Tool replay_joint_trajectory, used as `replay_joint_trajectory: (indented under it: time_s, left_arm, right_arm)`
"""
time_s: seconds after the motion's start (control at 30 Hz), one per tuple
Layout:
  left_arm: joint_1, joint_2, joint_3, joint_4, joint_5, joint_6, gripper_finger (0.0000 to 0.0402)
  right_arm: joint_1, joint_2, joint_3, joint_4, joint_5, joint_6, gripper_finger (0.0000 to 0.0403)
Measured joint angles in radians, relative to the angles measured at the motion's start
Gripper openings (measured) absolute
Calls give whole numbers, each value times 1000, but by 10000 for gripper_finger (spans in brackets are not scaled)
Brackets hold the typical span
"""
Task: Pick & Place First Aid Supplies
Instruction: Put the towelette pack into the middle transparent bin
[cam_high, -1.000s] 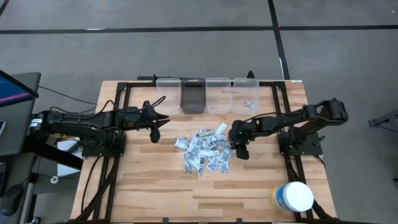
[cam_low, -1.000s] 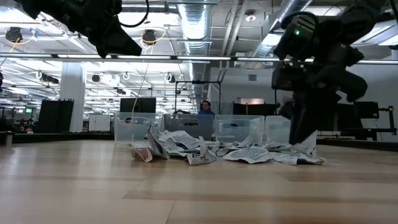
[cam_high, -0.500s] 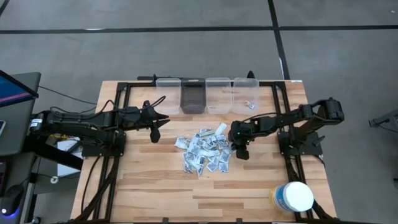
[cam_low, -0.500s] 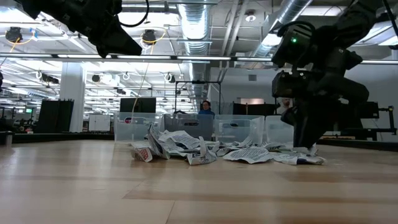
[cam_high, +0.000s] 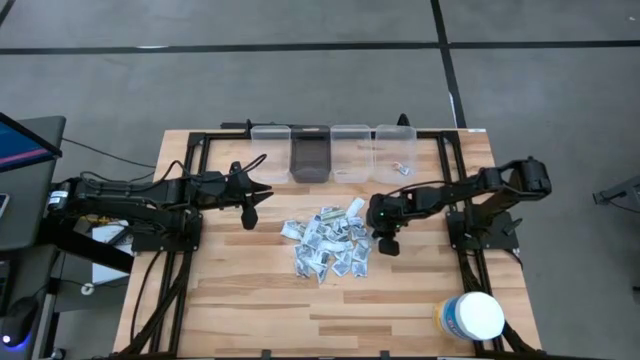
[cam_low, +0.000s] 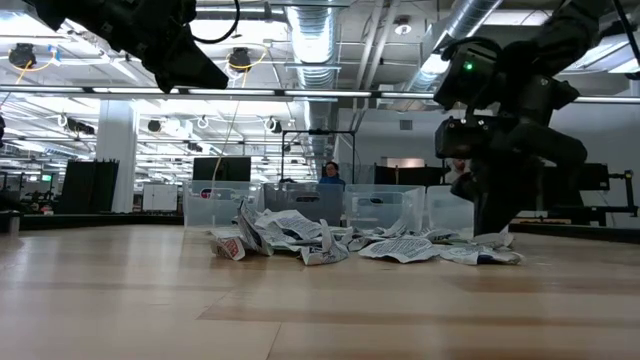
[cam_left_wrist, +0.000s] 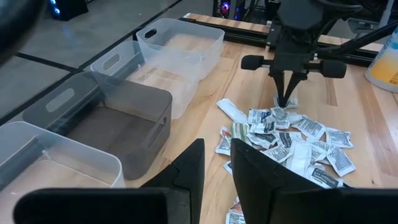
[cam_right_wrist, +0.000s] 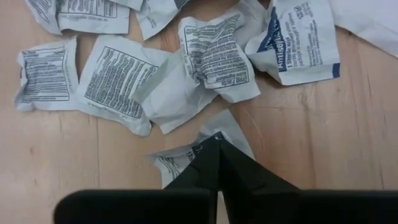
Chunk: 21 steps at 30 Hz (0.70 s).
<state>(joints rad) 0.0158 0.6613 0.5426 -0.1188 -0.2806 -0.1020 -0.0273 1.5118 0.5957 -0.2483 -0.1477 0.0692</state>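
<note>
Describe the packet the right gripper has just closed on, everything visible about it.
The packet is a small flat white-grey paper sachet, creased, with fine black print on its face. It lies flat on the wooden table at the pile's edge nearest the right arm, one corner reaching toward a crumpled neighbouring packet. The right gripper has its dark fingers shut together on the packet's middle, tips down at the table; the packet does not look lifted yet. Its near end is hidden under the fingers.

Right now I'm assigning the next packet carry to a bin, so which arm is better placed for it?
The right. The right gripper is down at the pile's edge, shut on a packet. The left gripper hangs beside the pile, holding nothing.
</note>
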Motion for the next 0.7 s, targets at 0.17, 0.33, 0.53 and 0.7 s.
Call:
replay_joint_trajectory:
  time_s: [0.17,0.33,0.53,0.7]
  left_arm:
    - [0,0,0,-1,-1,0,78]
    - [0,0,0,-1,-3,0,78]
    - [0,0,0,-3,-3,0,78]
    - [0,0,0,-5,-3,0,78]
  right_arm:
    - [1,-68,79,-105,75,-51,1]
    - [-6,-121,160,-194,129,-119,1]
    - [-29,-129,193,-286,128,-151,1]
    - [-41,-62,194,-396,125,-96,15]
